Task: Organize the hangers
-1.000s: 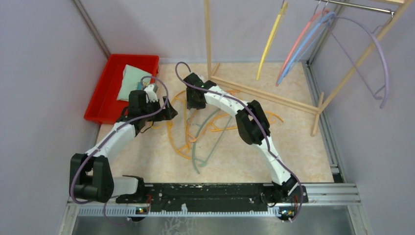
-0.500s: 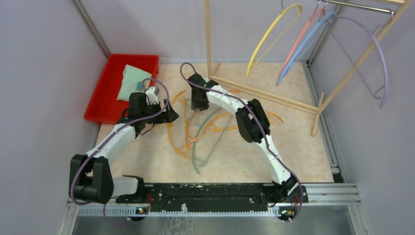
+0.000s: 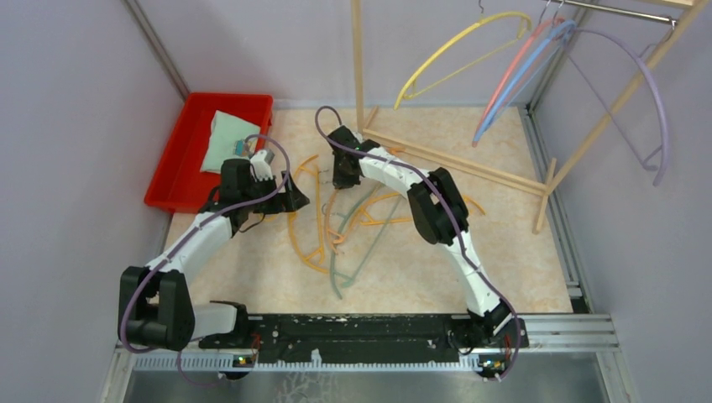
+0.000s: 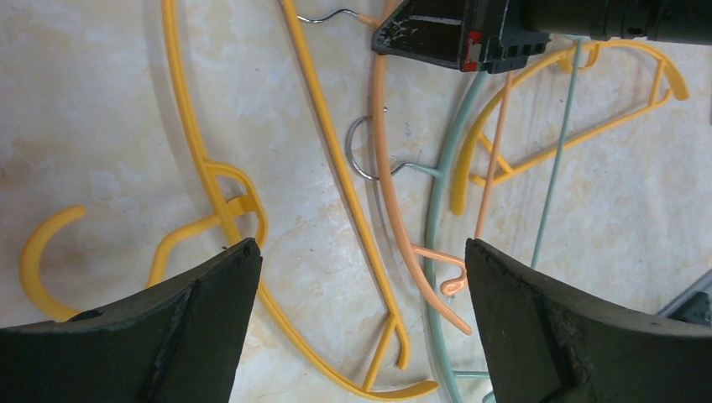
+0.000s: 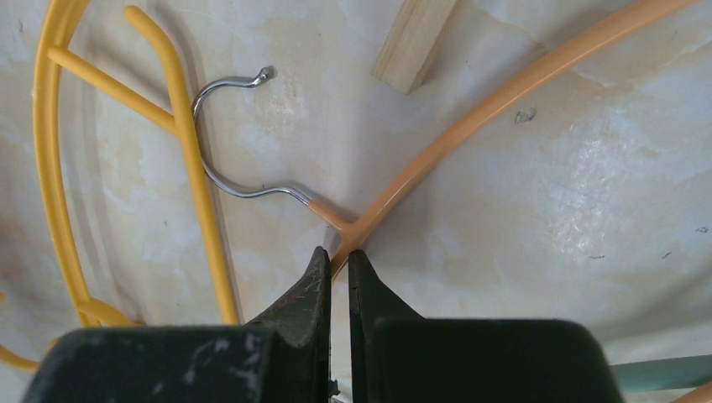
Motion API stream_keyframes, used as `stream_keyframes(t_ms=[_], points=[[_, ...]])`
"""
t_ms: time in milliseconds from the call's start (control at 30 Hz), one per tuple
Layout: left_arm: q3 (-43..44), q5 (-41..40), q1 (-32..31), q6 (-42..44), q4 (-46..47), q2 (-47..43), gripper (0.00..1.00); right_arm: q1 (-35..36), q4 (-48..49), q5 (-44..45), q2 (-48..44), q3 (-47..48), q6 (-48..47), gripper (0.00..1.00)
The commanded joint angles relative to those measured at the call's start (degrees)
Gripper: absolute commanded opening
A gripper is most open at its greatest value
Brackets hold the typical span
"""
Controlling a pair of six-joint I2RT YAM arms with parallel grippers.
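Loose hangers (image 3: pixel 334 273) sprawl across the bench (image 3: pixel 520 269); others hang on the rack (image 3: pixel 358 67) at 1 o'clock. Right claw (image 5: pixel 336 267) is clenched on the orange hanger (image 5: pixel 470 126) beside its hook (image 5: pixel 252 192), likely for a balanced lift; left claw (image 4: pixel 357 252) gapes at 9 o'clock

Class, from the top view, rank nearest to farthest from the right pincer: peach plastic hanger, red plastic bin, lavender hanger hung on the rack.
1. Peach plastic hanger, clamped in the right pincer.
2. Red plastic bin, back left.
3. Lavender plastic hanger, far right.
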Motion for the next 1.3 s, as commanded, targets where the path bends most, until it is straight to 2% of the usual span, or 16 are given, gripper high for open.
stream_keyframes(t_ms=[0,133,233,333,433,700,1133,1200,1267], points=[[0.3,6.5,0.2,-1.3,2.8,-1.2,0.95,-1.4,4.1,-2.2,-7.3,-8.2,-1.5,0.00],[-1.4,10.7,0.2,-3.5,7.0,-1.4,0.94,-2.3,7.5,-5.9,-15.8,-14.3,1.7,0.00],[-4.9,14.9,0.2,-7.0,13.5,-1.4,0.93,-2.4,9.6,-7.3,-20.4,-18.2,3.3,0.00],[-9.5,17.7,0.1,-11.7,21.1,-0.5,0.92,-2.6,11.4,-9.3,-22.6,-19.9,4.7,0.00],[-11.6,17.5,0.0,-13.4,24.3,-0.1,0.92,-2.5,11.9,-10.8,-23.8,-20.4,5.4,0.00],[-8.2,17.9,0.0,-16.6,30.6,3.8,0.94,-1.6,12.1,-11.8,-25.7,-24.1,4.5,0.00],[-0.9,16.9,-3.2,-22.0,40.0,17.5,0.92,0.7,11.4,-13.8,-25.7,-23.3,2.9,0.00],[-0.4,16.5,-4.1,-22.8,41.0,19.0,0.91,0.7,10.8,-14.4,-25.5,-22.6,2.3,0.00],[0.2,17.0,-4.8,-23.7,42.1,20.5,0.83,0.7,10.4,-14.8,-25.3,-22.3,1.8,0.00]])
